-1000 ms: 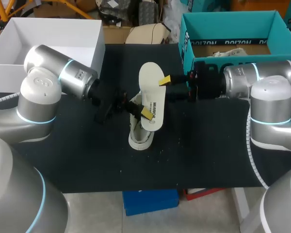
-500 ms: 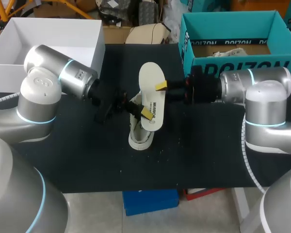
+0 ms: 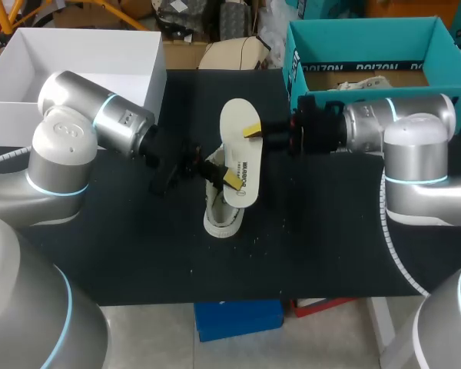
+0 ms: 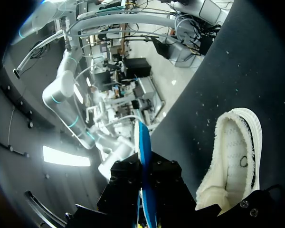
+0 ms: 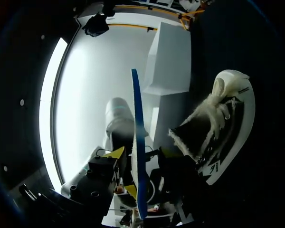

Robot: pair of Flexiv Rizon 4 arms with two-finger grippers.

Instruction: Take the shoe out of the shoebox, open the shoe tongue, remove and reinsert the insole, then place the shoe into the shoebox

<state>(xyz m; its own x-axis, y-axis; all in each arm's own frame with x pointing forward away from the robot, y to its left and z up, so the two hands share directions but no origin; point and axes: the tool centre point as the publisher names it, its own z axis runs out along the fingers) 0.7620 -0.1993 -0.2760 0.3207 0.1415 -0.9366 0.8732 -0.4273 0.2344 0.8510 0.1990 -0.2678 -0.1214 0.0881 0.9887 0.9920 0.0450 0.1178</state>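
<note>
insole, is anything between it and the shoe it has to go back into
Nothing visible. The insole stands in the left gripper just above the shoe, whose opening lies bare in the left wrist view. The right gripper straddles the insole's upper part, clear of that path.

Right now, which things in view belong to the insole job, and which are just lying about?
In the job: insole, held up over the shoe; shoebox.

Lying about: white box; other shoe inside the shoebox.
</note>
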